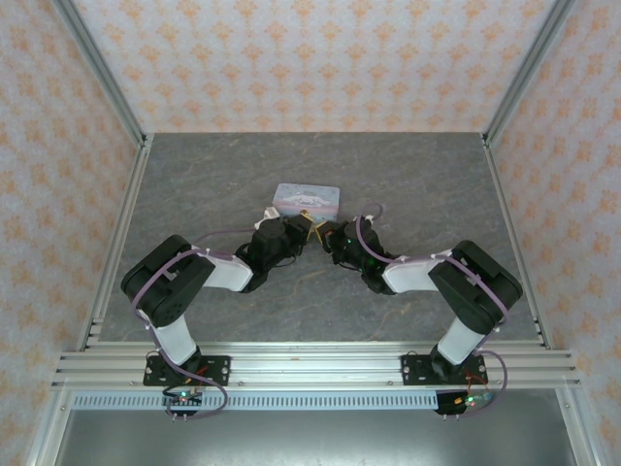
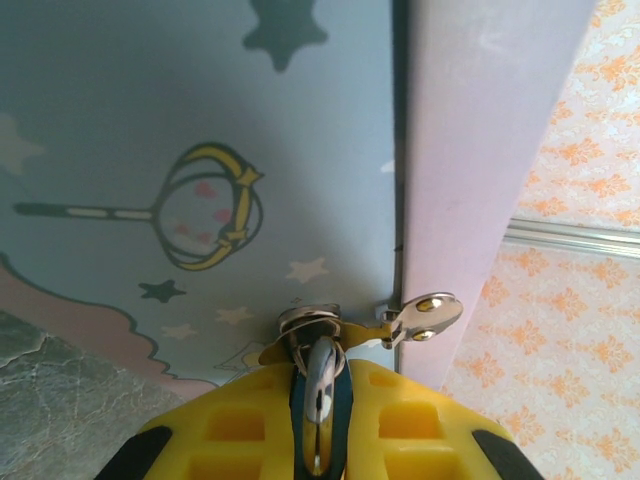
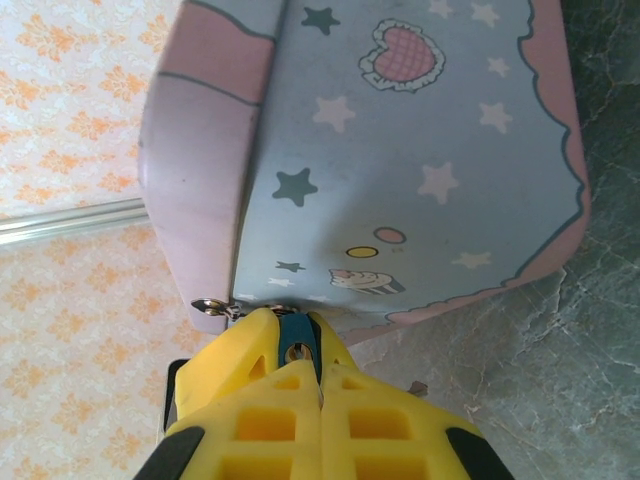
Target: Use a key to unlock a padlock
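Black-and-white left arm and right arm carry purple cables; the left tool and right tool are yellow.

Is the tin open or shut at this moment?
Shut: from above the tin is one flat block on the table, and the right wrist view shows no gap along its side.

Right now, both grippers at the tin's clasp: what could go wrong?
1. The left gripper pinches the padlock by fingertips only; twisting could slip it free.
2. The padlock sits at the clasp of the tin; pulling may drag the tin.
3. The right gripper, shut, is tip to tip with the left; they might collide.
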Controlling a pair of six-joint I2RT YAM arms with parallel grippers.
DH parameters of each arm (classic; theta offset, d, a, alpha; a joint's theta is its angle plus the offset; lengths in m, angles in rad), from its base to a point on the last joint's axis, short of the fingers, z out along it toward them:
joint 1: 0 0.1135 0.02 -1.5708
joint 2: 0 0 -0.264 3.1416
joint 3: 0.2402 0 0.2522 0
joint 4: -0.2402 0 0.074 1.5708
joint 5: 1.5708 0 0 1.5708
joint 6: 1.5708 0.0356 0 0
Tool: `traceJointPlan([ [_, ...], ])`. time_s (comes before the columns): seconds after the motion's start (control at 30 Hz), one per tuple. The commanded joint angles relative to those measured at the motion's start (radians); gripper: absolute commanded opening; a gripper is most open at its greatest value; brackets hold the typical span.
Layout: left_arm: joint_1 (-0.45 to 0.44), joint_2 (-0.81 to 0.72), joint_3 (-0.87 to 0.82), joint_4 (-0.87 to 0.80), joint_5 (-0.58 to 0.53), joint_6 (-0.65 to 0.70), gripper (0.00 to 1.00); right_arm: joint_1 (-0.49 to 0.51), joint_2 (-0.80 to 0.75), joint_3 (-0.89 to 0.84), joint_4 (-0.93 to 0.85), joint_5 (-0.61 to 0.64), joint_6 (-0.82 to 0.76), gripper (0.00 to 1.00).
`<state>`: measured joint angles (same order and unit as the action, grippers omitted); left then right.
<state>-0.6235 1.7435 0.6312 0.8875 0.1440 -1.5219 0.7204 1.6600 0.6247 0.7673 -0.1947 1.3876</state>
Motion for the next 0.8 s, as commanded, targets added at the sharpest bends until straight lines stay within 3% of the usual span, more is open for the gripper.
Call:
traceJointPlan([
  [0.0, -0.059, -0.012, 0.009, 0.076, 0.188, -0.001, 0.00, 0.006, 0.003, 0.040, 0.063, -0.094, -0.049, 0.00],
  [0.53, -0.059, -0.027, -0.004, 0.076, 0.199, 0.000, 0.00, -0.043, 0.039, 0.063, 0.081, -0.148, -0.078, 0.00],
  [0.77, -0.059, -0.021, 0.001, 0.106, 0.197, -0.001, 0.00, -0.019, 0.037, 0.076, 0.153, -0.161, -0.007, 0.00],
])
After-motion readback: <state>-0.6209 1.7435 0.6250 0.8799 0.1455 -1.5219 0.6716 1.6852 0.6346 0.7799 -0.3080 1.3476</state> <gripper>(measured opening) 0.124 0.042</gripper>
